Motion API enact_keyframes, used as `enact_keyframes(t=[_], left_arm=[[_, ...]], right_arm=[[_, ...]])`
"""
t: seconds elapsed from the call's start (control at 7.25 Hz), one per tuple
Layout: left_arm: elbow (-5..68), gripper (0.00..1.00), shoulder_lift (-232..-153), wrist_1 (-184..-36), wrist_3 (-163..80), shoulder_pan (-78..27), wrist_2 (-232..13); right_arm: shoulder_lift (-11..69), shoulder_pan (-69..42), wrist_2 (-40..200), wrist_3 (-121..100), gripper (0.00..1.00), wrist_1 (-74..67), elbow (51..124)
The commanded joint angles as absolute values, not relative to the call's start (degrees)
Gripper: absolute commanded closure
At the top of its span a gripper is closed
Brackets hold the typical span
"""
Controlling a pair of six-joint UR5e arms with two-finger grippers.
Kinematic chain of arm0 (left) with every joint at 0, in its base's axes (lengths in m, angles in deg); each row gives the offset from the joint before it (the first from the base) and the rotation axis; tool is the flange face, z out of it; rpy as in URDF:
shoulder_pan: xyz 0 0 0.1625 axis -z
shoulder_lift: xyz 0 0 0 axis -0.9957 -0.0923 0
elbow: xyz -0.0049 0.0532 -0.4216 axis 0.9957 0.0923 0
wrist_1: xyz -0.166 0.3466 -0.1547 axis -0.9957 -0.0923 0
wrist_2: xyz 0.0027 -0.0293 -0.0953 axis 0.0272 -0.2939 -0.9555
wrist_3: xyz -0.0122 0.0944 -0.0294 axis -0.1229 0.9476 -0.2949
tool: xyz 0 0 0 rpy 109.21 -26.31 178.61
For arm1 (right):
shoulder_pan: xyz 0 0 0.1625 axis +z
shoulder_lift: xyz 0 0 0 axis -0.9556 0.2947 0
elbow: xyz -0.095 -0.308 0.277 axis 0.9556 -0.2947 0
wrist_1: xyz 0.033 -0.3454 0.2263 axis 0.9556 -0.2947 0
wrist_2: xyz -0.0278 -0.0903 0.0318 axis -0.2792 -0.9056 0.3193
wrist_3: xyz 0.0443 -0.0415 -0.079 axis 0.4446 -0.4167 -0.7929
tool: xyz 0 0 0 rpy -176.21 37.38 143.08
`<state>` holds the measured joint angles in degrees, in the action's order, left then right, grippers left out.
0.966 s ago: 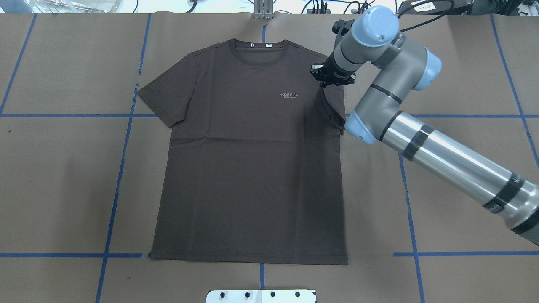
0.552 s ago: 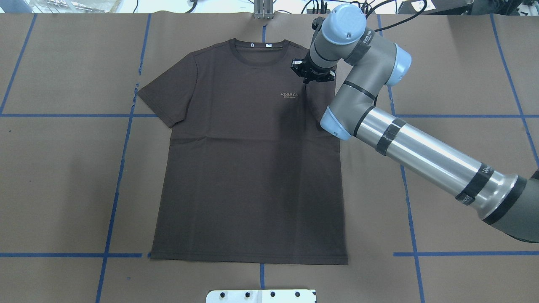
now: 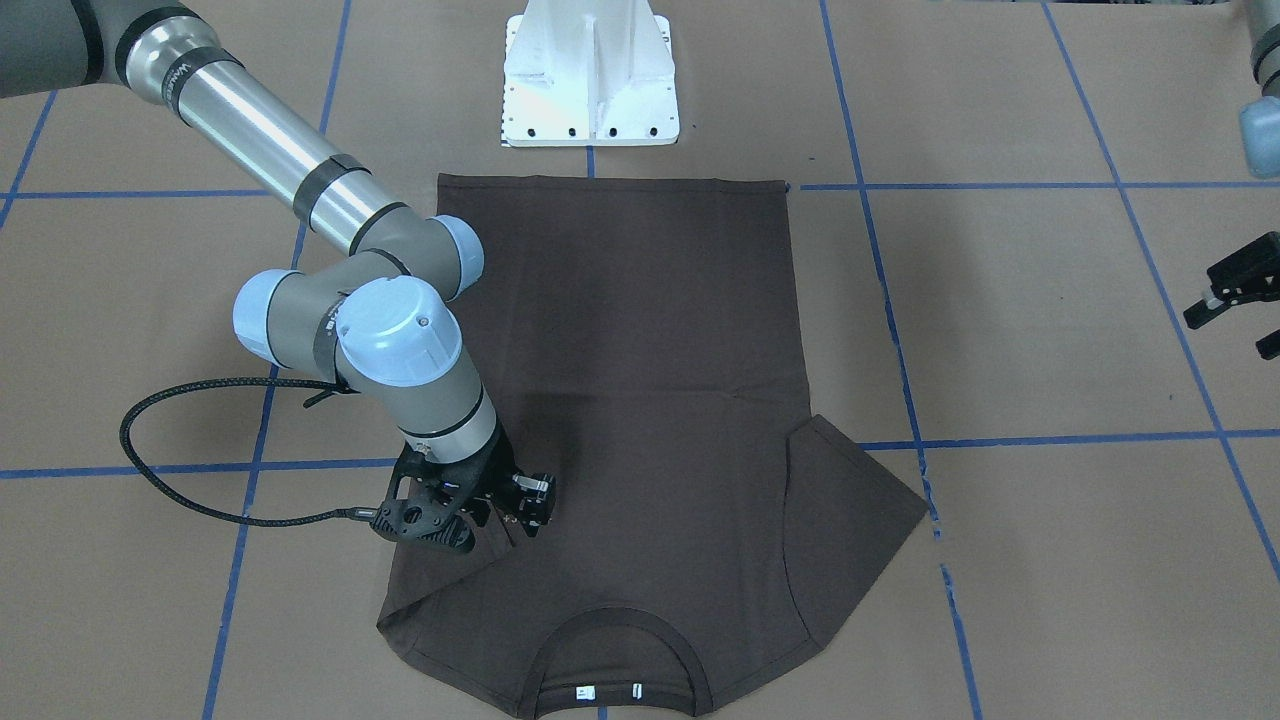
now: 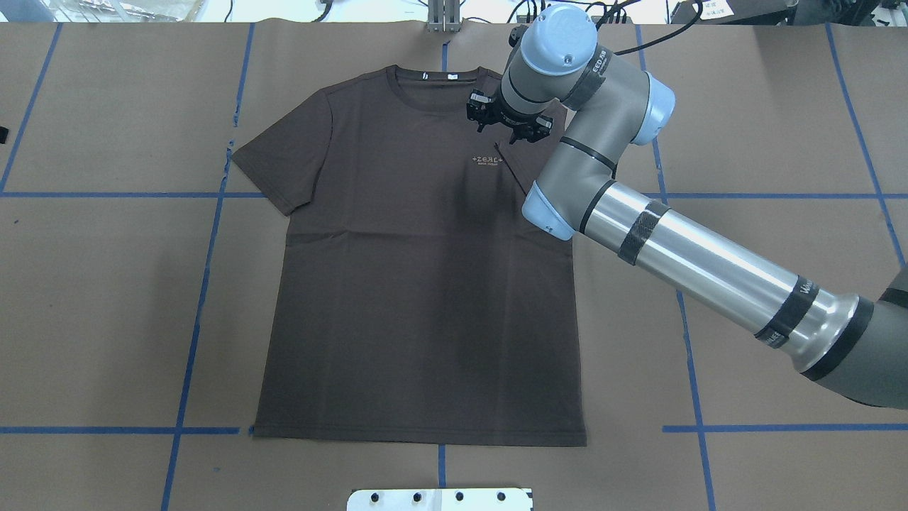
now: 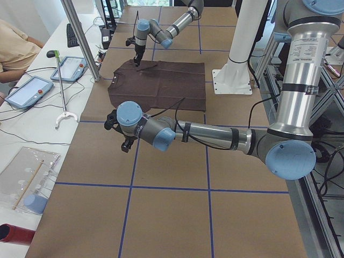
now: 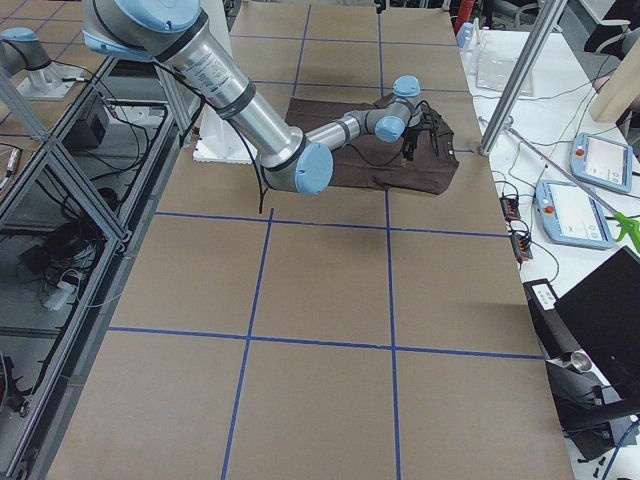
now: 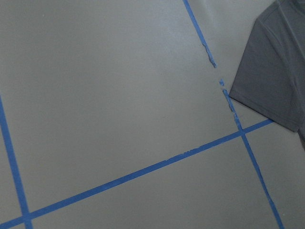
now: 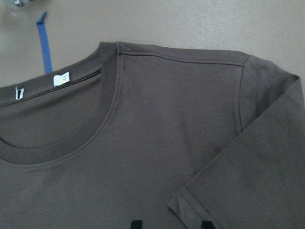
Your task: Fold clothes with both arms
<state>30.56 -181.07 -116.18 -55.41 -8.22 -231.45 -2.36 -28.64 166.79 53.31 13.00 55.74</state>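
Observation:
The dark brown T-shirt (image 4: pixel 418 284) lies flat on the brown table cover, collar away from the robot. Its right sleeve (image 3: pixel 450 575) is folded inward over the chest, and the other sleeve (image 4: pixel 284 163) lies spread out. My right gripper (image 4: pixel 507 136) hovers low over the folded sleeve beside the chest lettering (image 4: pixel 487 160). In the right wrist view its fingertips (image 8: pixel 137 224) stand apart, open, with the sleeve hem (image 8: pixel 190 205) flat between them. My left gripper (image 3: pixel 1226 335) is open and empty, off the shirt's other side; the left wrist view shows only the spread sleeve (image 7: pixel 281 71).
Blue tape lines (image 4: pixel 206 284) grid the table cover. The white pedestal base (image 3: pixel 590 80) stands at the robot's edge by the shirt hem. A metal post (image 4: pixel 443 14) stands past the collar. Tablets (image 5: pixel 70 67) and a person sit at a side table.
My right gripper has moved left from the shirt's shoulder to beside the chest lettering, bringing the right sleeve inward over the chest.

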Motion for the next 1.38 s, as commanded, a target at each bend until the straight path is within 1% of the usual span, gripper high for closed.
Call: enact_keyframes(t=[0.0,0.14,0.28,0.41,0.55,0.69,0.97,1.24], left_arm=[[28.97,0.01,-187.25,-118.31,-74.76,-22.13,-216.51],[26.87,0.03,-190.49,-118.57,-81.18,-27.26,-212.41],[23.97,0.03,-193.75,-118.48,-83.59,-28.44,-210.45],[20.64,0.1,-196.13,-118.31,-83.7,-30.28,-207.21],[17.04,0.14,-199.2,-118.31,-83.79,-30.56,-205.53],[15.0,0.19,-200.45,-118.39,-83.79,-30.65,-205.42],[9.64,0.22,-204.31,-118.74,-85.53,-31.61,-202.62],[8.66,0.27,-204.24,-118.92,-85.64,-33.11,-202.17]], right_arm=[[5.05,-24.99,171.88,53.06,0.0,13.09,63.67],[10.07,-21.57,175.32,52.44,0.0,13.09,67.47],[11.51,-20.58,175.18,51.57,0.0,13.01,67.51],[12.92,-19.35,175.53,50.86,0.0,13.53,67.51],[13.2,-19.43,175.19,47.2,0.0,13.53,67.25],[13.72,-19.34,175.27,42.2,0.0,13.62,66.11],[13.64,-19.34,175.53,40.22,0.0,13.71,65.31],[13.55,-19.16,175.97,40.13,0.0,13.71,65.48]])
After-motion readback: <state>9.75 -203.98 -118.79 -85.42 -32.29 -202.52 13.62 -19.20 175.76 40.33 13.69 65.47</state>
